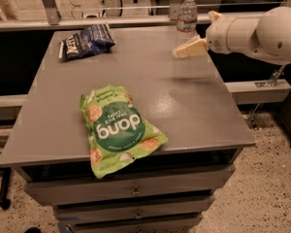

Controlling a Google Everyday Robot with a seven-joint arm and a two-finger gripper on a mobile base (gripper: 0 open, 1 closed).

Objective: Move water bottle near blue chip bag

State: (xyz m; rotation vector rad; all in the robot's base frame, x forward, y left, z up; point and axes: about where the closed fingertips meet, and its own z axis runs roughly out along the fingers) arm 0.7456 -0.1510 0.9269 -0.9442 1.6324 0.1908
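Observation:
The water bottle (pixel 186 14), clear with a white cap and a pale label, stands upright at the far right edge of the grey table (pixel 150 76). The blue chip bag (pixel 86 41) lies at the far left corner of the table. My gripper (pixel 194 33) comes in from the right on a white arm and is open. One cream finger (pixel 190 47) crosses in front of the bottle's base, and the other shows to the bottle's right. It holds nothing.
A large green "dang" bag (pixel 119 127) lies at the front of the table, overhanging the front edge. Drawers (pixel 136 193) sit below the table top. A rail and glass panel (pixel 111 13) run behind the table.

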